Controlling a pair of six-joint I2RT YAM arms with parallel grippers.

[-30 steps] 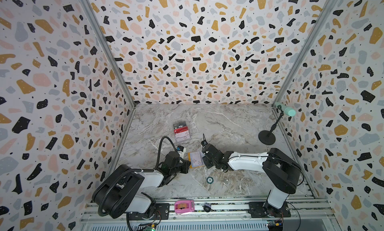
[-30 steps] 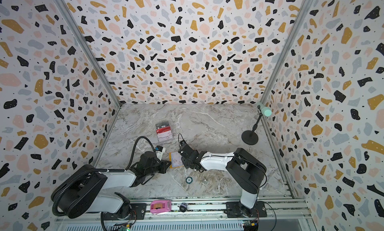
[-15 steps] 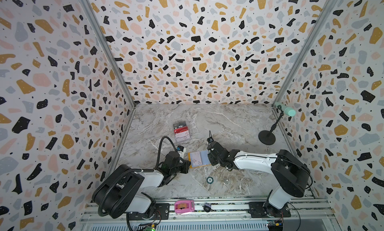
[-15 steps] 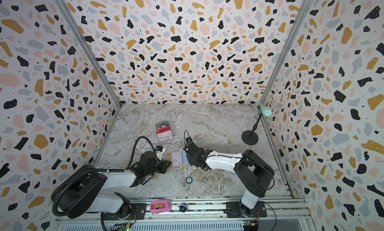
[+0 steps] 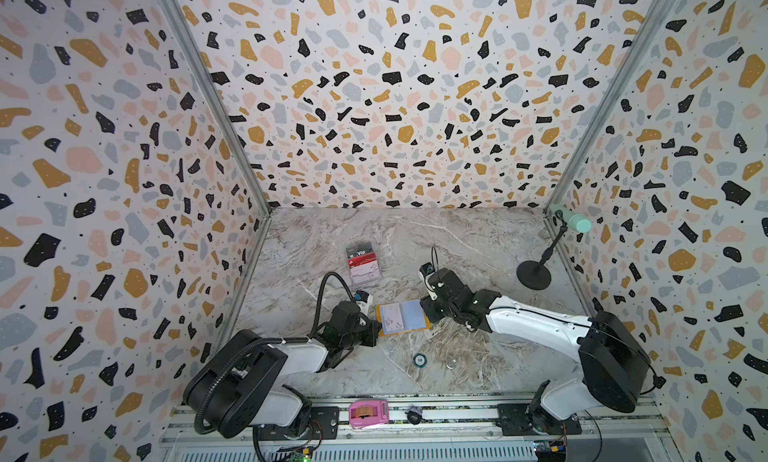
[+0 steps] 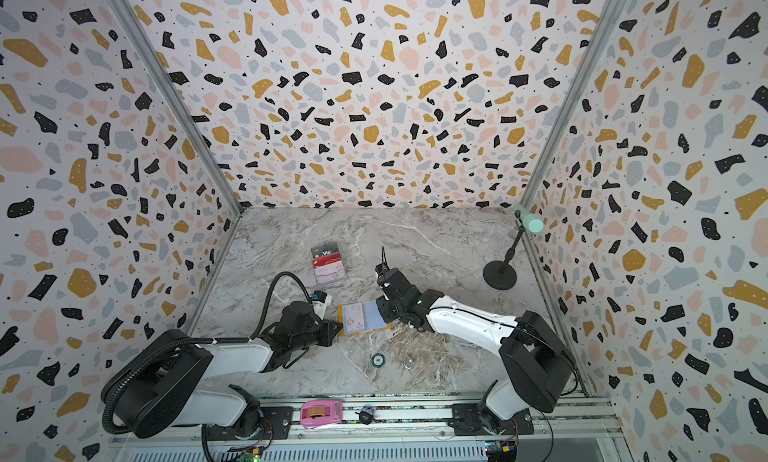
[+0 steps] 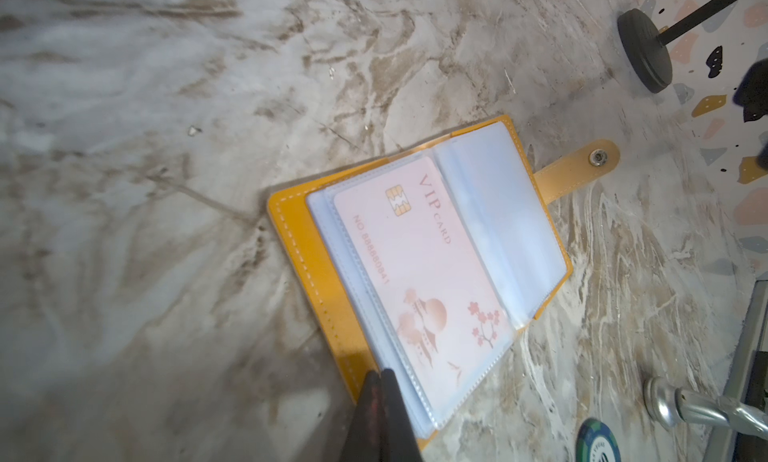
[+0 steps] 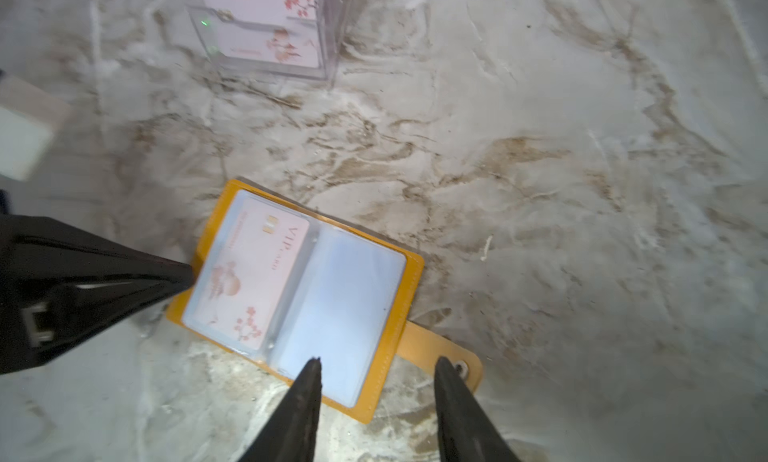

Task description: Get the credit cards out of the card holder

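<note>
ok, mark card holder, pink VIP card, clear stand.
card holder (image 7: 297,231), left wrist view, yellow cover.
pink VIP card (image 7: 419,281), left wrist view, card middle.
clear stand (image 8: 333,27), right wrist view, side wall.

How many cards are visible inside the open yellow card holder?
1. A pink VIP card sits in the card holder, on the side by the left claw. The facing sleeve looks empty; sleeves underneath may hide more.

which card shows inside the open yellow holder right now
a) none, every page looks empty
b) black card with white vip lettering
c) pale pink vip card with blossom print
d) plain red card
c: in the left wrist view the card holder lies open, and a pale pink VIP card with a chip and blossoms sits inside it.
</note>
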